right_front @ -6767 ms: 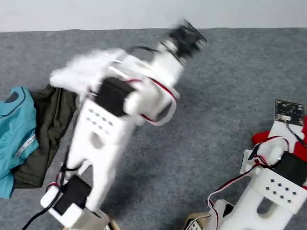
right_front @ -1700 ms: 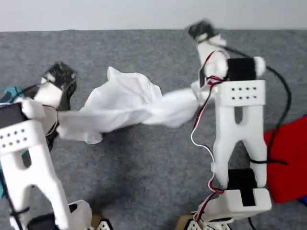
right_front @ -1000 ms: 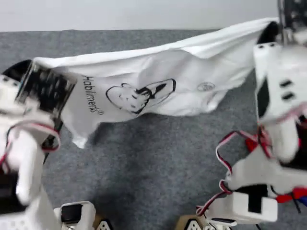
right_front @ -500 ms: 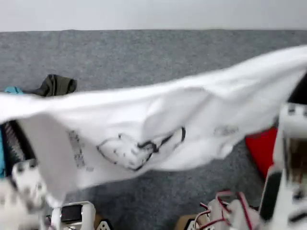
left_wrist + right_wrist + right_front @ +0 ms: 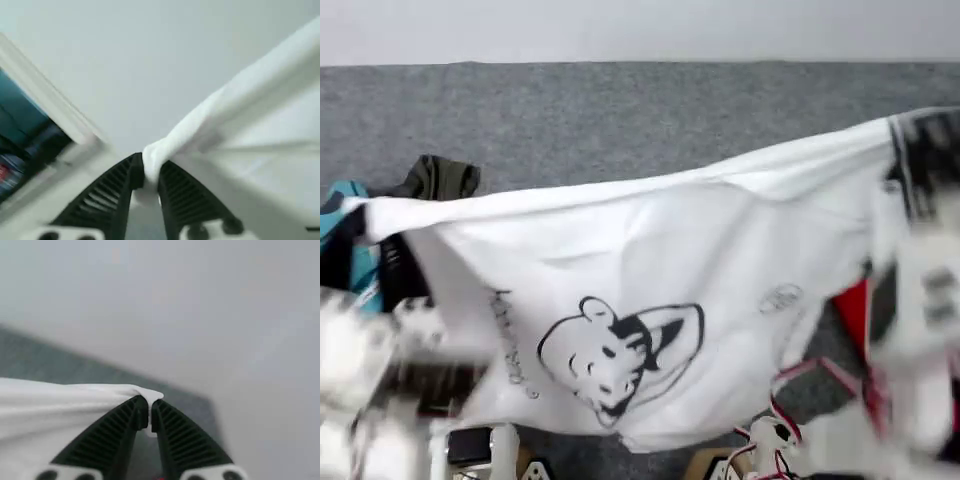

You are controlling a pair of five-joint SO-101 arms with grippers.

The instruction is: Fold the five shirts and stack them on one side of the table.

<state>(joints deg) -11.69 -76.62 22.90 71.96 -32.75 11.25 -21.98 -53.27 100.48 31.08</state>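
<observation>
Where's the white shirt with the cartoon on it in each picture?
High view: the white shirt hangs spread wide across the middle, cartoon facing the camera.
Left wrist view: one bunched end of it is pinched in the left gripper.
Right wrist view: its other end is pinched in the right gripper.
Shared landmark: the shirt's stretched top edge, running from one gripper to the other.

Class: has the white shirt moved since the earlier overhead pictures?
Yes. The white shirt, earlier bunched near the olive shirt, now hangs spread wide across the grey table, one end reaching past the olive shirt.
</observation>
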